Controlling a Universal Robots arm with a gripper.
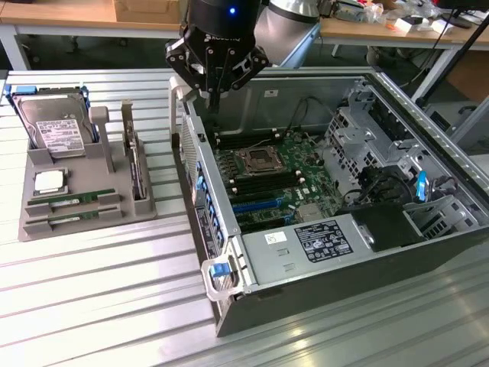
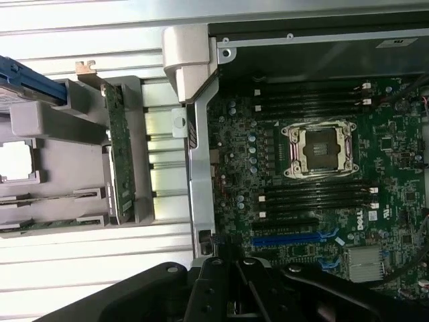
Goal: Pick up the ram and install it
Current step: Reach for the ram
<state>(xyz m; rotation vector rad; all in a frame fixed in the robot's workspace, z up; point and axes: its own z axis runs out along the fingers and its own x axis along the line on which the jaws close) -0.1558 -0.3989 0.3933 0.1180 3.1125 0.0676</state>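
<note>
exterior view: the gripper (image 1: 216, 102) hangs over the open computer case (image 1: 267, 310), above the far edge of the motherboard (image 1: 306, 164), just beside the case's wall on the exterior view's left. its fingers are together and hold nothing; the wrist view shows the gripper (image 2: 236, 282) the same way, with empty black memory slots (image 2: 315, 194) below it. the ram (image 1: 72, 197) lies well apart from the gripper, flat on edge in a groove of the grey tray (image 1: 30, 229) on the bench (image 1: 92, 298), with a second stick (image 1: 71, 216) just beside it. judgement: the ram is light, stiff and thin, and likely fragile at its chips and contact edge. grip it across the two flat faces near the middle of the upper edge, clear of the contacts.
</note>
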